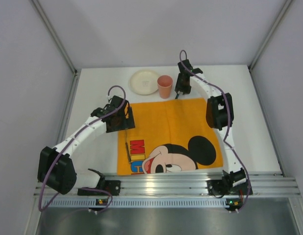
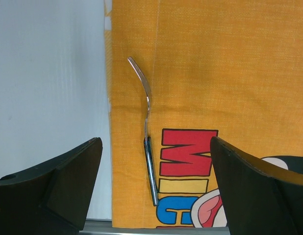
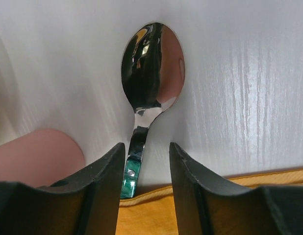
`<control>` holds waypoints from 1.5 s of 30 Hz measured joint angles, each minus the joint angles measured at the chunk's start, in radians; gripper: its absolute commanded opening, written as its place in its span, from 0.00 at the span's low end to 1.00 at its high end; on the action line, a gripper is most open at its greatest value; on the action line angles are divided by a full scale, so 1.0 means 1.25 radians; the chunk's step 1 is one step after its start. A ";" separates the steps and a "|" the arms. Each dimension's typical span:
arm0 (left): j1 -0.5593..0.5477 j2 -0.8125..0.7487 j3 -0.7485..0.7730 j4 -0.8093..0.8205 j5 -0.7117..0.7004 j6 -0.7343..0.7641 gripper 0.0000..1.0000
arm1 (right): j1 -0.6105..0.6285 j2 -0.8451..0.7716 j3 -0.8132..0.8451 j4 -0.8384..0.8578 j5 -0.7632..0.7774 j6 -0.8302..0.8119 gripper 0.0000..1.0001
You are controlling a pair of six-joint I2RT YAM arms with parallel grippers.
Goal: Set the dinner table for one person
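Note:
The white dinner table (image 1: 92, 88) carries an orange Mickey Mouse mat (image 1: 171, 122). A fork (image 2: 147, 127) with a dark handle lies on the mat's left strip (image 1: 126, 152). My left gripper (image 2: 155, 147) hovers open and empty above the fork. A steel spoon (image 3: 152, 63) with a green handle lies on the table just past the mat's far edge. My right gripper (image 3: 147, 147) is low over it, jaws open and straddling the handle, which sits close to the left finger. A cream plate (image 1: 144, 82) and a pink cup (image 1: 164, 86) stand at the back.
The cup stands just left of my right gripper (image 1: 180, 90) and shows as a pink blur in the right wrist view (image 3: 34, 156). The ribbed aluminium rail (image 1: 166, 183) runs along the near edge. Grey walls enclose the table on three sides.

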 measured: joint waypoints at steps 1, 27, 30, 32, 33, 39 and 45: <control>0.000 0.003 0.003 0.000 0.001 -0.001 0.96 | 0.000 0.001 0.003 -0.005 0.001 0.000 0.36; 0.002 -0.021 0.014 -0.005 0.009 0.012 0.97 | -0.078 0.031 0.083 0.000 0.043 -0.036 0.00; 0.002 -0.013 0.019 -0.003 0.023 0.024 0.96 | -0.125 -0.027 0.066 0.024 0.048 -0.045 0.00; 0.002 0.002 0.017 -0.001 0.031 0.029 0.96 | -0.152 -0.093 0.049 0.045 0.058 -0.056 0.00; 0.002 0.010 0.014 0.003 0.034 0.032 0.96 | -0.159 -0.131 0.031 0.056 0.064 -0.060 0.00; 0.002 0.028 -0.078 0.051 0.064 0.042 0.96 | -0.151 -0.505 -0.202 0.106 0.105 -0.089 0.00; 0.002 0.107 -0.108 0.128 0.108 0.055 0.94 | -0.146 -0.834 -0.460 0.121 0.128 -0.118 0.00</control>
